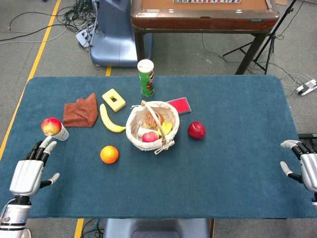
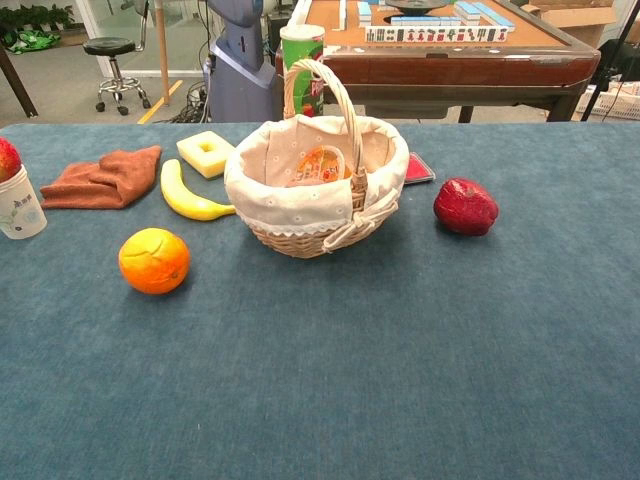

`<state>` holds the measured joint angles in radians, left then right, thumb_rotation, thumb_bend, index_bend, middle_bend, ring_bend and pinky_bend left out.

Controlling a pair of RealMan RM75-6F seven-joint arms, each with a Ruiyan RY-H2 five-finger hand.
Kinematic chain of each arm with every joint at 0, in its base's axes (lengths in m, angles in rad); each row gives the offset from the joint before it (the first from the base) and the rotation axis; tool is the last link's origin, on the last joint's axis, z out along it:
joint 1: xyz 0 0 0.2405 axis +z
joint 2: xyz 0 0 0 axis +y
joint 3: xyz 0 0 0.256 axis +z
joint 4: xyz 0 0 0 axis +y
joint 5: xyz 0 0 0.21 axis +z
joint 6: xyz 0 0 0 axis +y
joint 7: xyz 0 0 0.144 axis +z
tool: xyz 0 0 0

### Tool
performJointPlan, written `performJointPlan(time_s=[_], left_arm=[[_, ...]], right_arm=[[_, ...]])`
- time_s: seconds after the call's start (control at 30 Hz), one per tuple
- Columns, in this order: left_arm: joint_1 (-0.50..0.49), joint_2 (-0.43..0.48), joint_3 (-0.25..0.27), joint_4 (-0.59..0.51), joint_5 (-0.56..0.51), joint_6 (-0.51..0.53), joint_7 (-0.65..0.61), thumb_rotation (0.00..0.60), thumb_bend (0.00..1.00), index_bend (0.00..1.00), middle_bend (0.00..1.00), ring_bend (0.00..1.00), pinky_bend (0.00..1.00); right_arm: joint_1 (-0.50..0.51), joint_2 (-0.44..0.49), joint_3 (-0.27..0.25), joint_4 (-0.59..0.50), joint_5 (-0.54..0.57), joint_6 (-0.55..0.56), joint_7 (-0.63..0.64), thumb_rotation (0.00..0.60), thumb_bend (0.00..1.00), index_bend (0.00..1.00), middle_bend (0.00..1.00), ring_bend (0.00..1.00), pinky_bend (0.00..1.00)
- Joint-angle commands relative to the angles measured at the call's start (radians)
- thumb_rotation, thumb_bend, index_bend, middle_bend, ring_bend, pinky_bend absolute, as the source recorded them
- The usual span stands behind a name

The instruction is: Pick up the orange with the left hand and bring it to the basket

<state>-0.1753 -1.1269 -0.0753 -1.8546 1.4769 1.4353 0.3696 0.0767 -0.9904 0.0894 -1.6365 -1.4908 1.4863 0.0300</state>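
On the near left of the desk point(image 1: 237, 163), my left hand point(image 1: 29, 171) hovers with fingers spread and nothing in it, well short of the orange point(image 1: 109, 154). The orange sits free on the blue cloth, between that hand and the basket point(image 1: 132, 130), with the banana point(image 1: 110, 119) just beyond it. I judge the reach is only starting. To do it well I would bring the hand in from the left and above, keeping high enough to clear the cup with the apple point(image 1: 52, 128) near my fingertips, and close around the orange's widest part so it cannot roll. My right hand point(image 1: 304, 168) rests open at the far right edge, out of the way.
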Motion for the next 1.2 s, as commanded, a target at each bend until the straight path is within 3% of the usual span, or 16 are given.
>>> performJointPlan(time_s=[0.03,0.27,0.47,0.9,1.2], left_arm=[[-0.042,0.005,0.0,-0.003,0.033,-0.05,-0.031,0.6,0.19,0.15,0.0,0.1,0.3],[-0.157,-0.02,0.002,0.061,0.131,-0.181,-0.155,0.6,0.19,0.15,0.01,0.1,0.29],[-0.246,-0.069,-0.001,0.116,0.126,-0.303,-0.171,0.6,0.19,0.15,0.01,0.1,0.29],[-0.378,-0.181,-0.043,0.177,-0.068,-0.498,-0.061,0.6,0.19,0.15,0.01,0.1,0.29],[-0.448,-0.262,-0.058,0.263,-0.198,-0.572,0.002,0.6,0.19,0.15,0.01,0.1,0.29]], right_arm=[[0.001,-0.002,-0.002,-0.001,-0.001,-0.004,-0.001,0.6,0.29,0.35,0.32,0.33,0.4],[-0.001,-0.002,-0.005,-0.008,-0.001,-0.002,-0.006,0.6,0.29,0.35,0.32,0.33,0.4],[-0.005,0.0,-0.006,-0.011,0.001,0.003,-0.008,0.6,0.29,0.35,0.32,0.33,0.4],[-0.006,0.0,-0.007,-0.012,0.005,0.0,-0.009,0.6,0.29,0.35,0.32,0.33,0.4],[-0.01,0.002,-0.007,-0.009,0.011,0.001,-0.005,0.6,0.29,0.35,0.32,0.33,0.4]])
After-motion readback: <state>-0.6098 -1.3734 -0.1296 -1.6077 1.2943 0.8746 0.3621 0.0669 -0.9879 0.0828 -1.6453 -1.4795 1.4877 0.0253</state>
